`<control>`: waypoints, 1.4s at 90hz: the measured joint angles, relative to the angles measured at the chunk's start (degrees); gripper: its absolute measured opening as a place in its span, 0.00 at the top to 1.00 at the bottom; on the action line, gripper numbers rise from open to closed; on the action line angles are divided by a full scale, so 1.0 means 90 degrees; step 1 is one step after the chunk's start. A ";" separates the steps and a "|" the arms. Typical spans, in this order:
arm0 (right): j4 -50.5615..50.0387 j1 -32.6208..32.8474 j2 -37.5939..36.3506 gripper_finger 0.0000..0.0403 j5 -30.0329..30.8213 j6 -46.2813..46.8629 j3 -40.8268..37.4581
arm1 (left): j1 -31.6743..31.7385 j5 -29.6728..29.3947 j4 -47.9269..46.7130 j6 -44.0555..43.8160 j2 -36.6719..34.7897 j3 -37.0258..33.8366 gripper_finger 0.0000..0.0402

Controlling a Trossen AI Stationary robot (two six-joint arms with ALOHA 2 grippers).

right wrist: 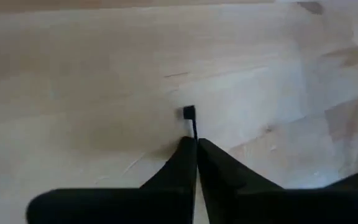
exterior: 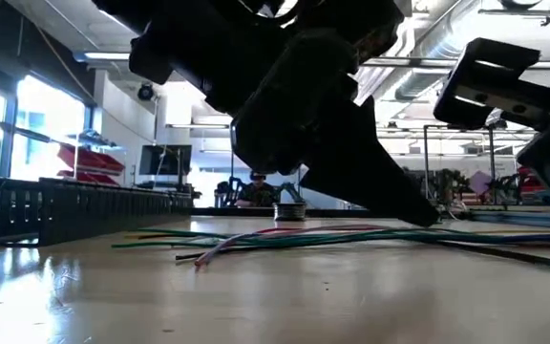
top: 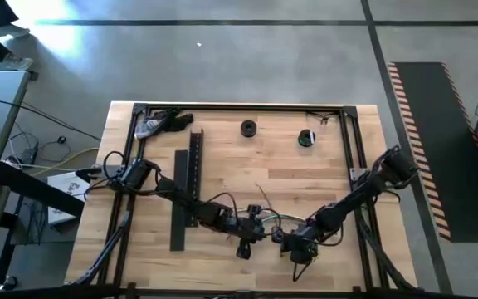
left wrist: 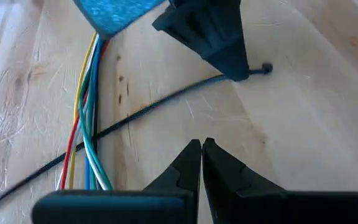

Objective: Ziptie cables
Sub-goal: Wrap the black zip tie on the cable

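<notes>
Left wrist view: my left gripper [left wrist: 201, 149] has its fingers pressed together with nothing between them.
Cables: the bundle of thin red, yellow, blue and white wires [left wrist: 87, 118] lies flat on the pale wooden counter [left wrist: 303, 106], just beside those fingers.
Tie: I see a thin black ziptie [left wrist: 160, 106] crossing under the wires.
Right gripper [right wrist: 195, 147]: fingers closed, pinching the ziptie's head end.

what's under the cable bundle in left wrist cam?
A black zip tie runs under the cables, flat on the wooden table. The right gripper pinches its head end. Its crossing stretch is hidden by the wires.
</notes>
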 joint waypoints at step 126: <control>0.4961 0.1189 -0.0256 1.00 0.5752 0.6366 -0.1509 | -0.0132 -0.1305 0.1858 0.0605 0.0000 0.0007 0.81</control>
